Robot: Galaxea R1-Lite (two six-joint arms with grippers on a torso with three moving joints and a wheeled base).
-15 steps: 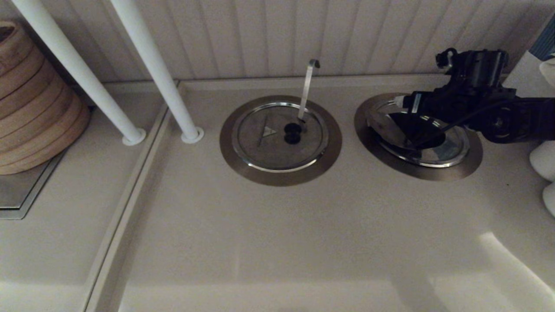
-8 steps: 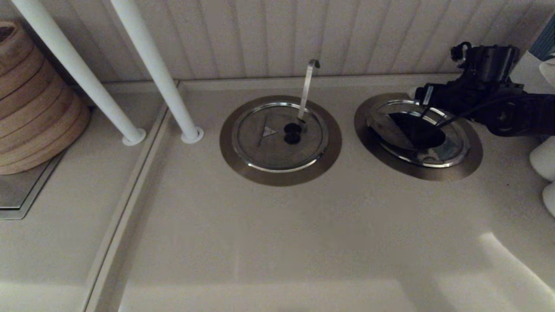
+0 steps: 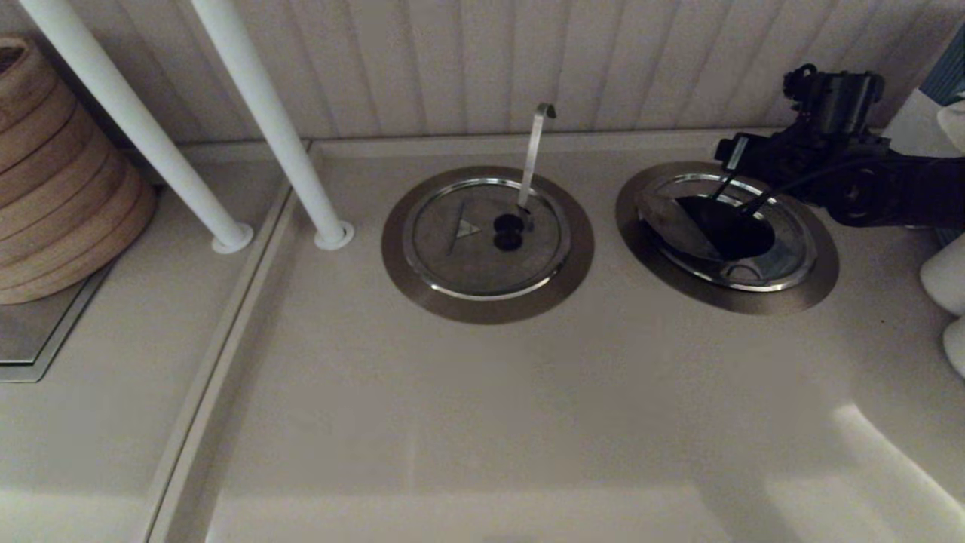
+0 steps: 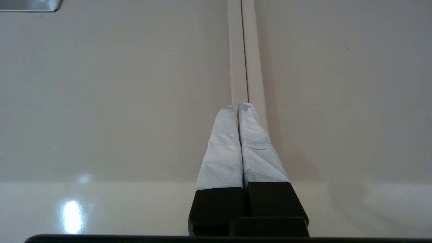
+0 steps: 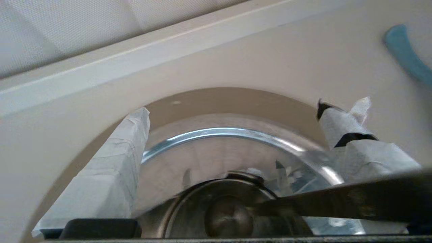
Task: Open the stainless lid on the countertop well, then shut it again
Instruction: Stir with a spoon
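Steel lid [image 3: 678,222] now stands folded open over the well [image 3: 818,283], at three o'clock on the surface [image 3: 482,422]. Right hand [image 5: 233,131], fingers apart, has backed away; closing comes next. Left hand [image 4: 240,111] rests pressed together.

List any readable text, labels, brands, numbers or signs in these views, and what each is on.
No words, brands or numbers can be read in any view.
Only sign: a small triangle mark on the closed lid with the ladle handle; anything inside it is too small to read.
The stainless lid, folded open on the countertop well, shows no legible mark.
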